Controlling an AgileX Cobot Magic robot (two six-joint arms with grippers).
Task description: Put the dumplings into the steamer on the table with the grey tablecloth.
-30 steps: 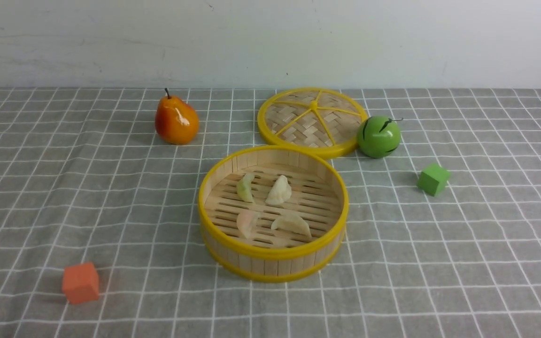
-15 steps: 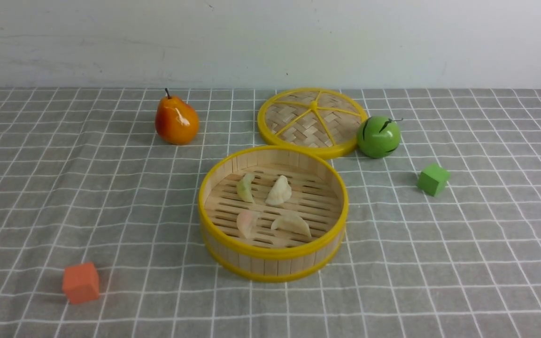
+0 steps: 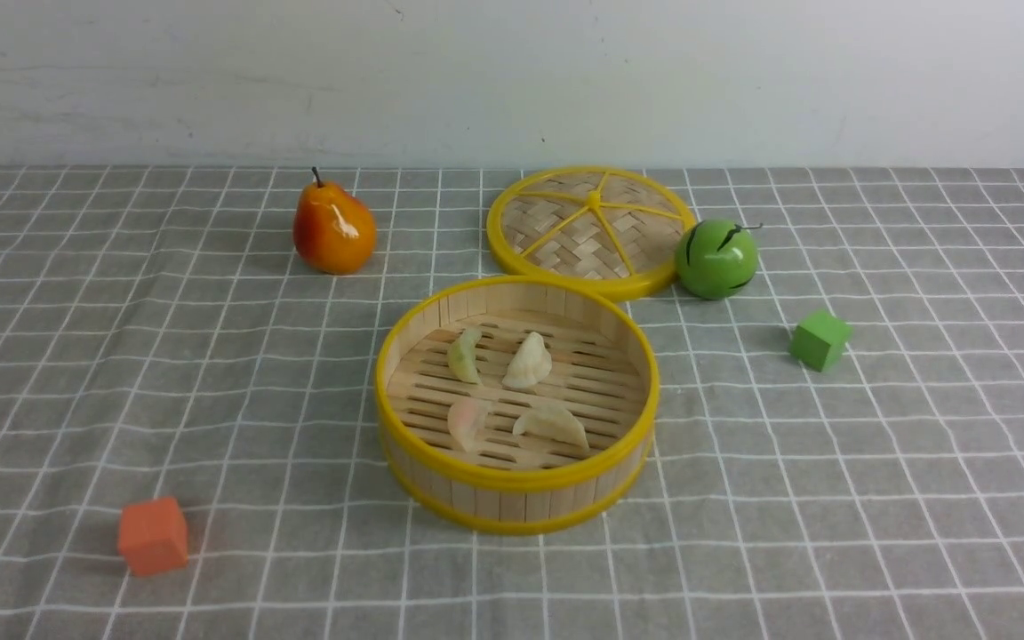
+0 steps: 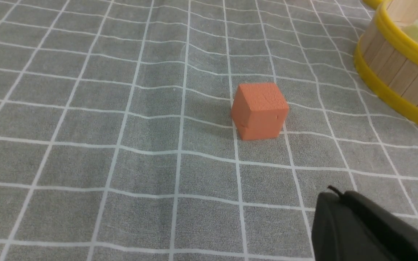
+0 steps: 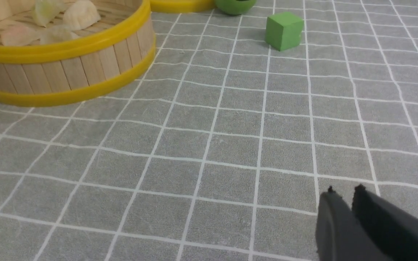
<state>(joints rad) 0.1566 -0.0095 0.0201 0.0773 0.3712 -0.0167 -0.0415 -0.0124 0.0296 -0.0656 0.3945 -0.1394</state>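
Scanning from the left of the front view, the orange cube [image 3: 152, 535] sat well apart from the steamer [image 3: 516, 480], with the pear [image 3: 333, 228] farther back. All four dumplings [image 3: 512, 391] lay inside the steamer on its slatted floor, so the task looked finished. Behind the steamer sat the lid [image 3: 590, 229], with the green ball [image 3: 716, 258] against its rim and the green cube [image 3: 820, 339] on the right.

Neither arm appeared in the front view. The left gripper [image 4: 334, 194] hung near the grey tablecloth [image 3: 832, 498] with its jaws together and nothing held; the right gripper [image 5: 343, 192] showed only a thin gap between its fingertips, likewise empty.

Little risk remained, I judged. Any needless reach toward the steamer could clip its yellow rim, drag the wrinkled cloth over the table [image 3: 76, 356], and jolt a dumpling out.
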